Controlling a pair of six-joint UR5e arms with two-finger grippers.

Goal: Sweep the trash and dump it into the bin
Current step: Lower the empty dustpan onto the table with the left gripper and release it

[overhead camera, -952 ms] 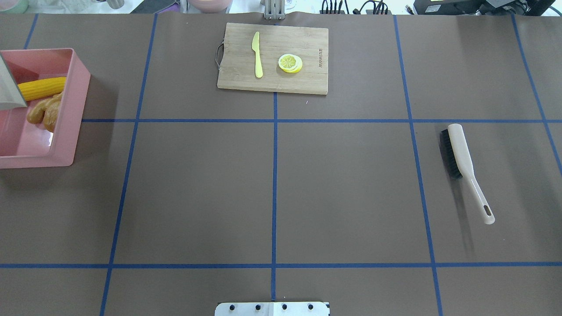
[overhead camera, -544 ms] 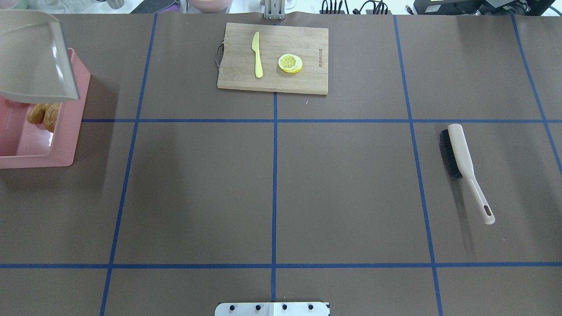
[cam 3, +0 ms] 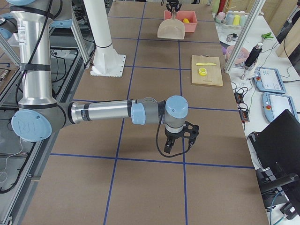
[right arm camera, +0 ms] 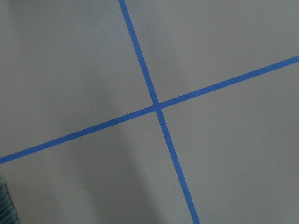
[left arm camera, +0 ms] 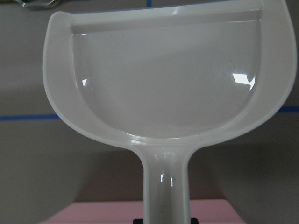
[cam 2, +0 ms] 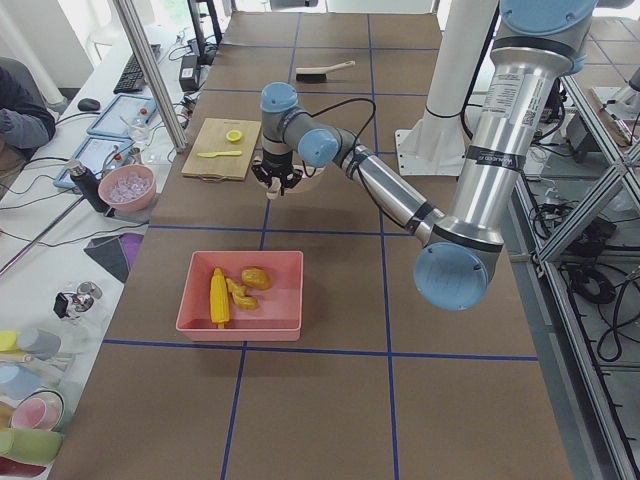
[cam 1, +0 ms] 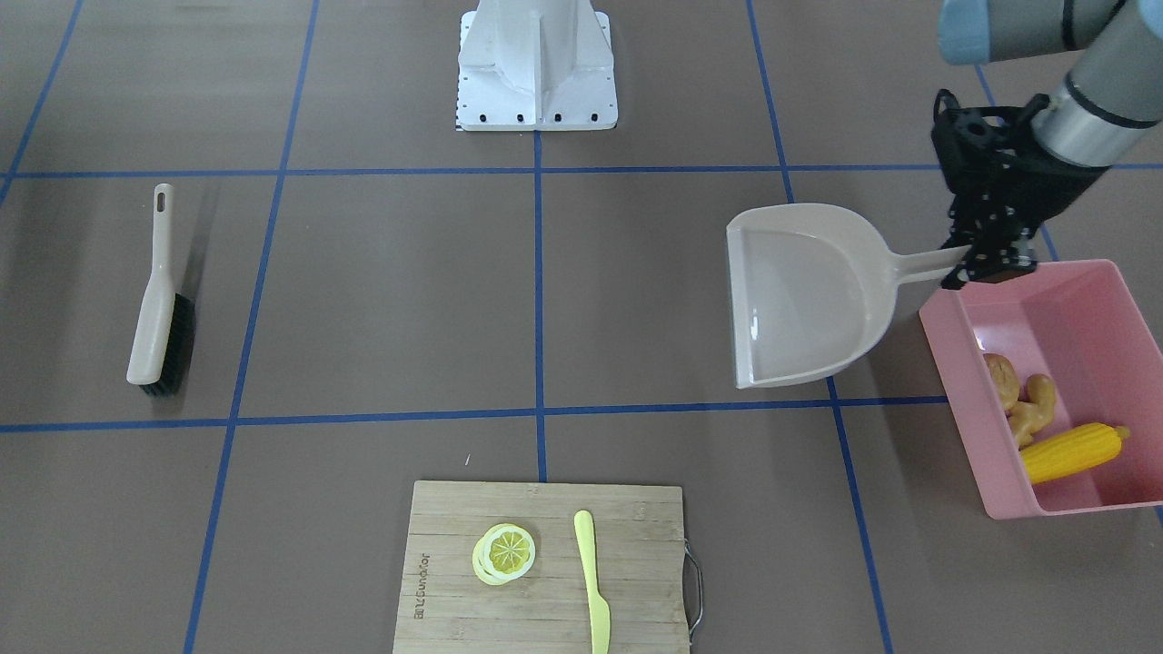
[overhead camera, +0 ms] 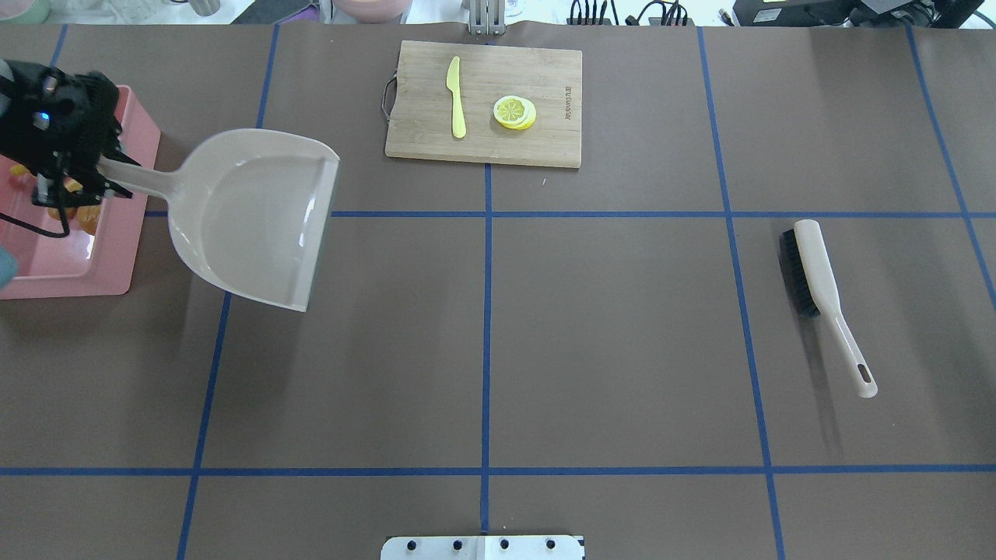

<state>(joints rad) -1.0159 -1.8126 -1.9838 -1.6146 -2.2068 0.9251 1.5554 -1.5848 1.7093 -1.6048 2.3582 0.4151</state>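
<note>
Clamping the dustpan (cam 1: 800, 300) by the end of its handle, the left claw (cam 1: 986, 263) hangs over the corner of the bin (cam 1: 963, 400) nearest the robot. The pan juts sideways from the bin, over the worktop (cam 1: 382, 300), with its open mouth turned toward the worktop's middle and its hollow facing up. Whether its lip touches the worktop cannot be told.

All the trash lies inside the bin. The corn (cam 1: 1068, 451) lies at the end far from the robot. The ginger (cam 1: 1034, 409) is just beside it, and the potato (cam 1: 999, 372) touches the ginger on the robot's side.

The right claw (cam 3: 177, 145) hovers high over bare worktop near a crossing of blue tape lines. Its fingers are apart.

A brush (cam 1: 159, 309) lies flat on the robot's right side, well apart from the bin. At the far edge sits a board (cam 1: 545, 618), carrying a knife (cam 1: 592, 581) and a lemon slice (cam 1: 504, 552).
</note>
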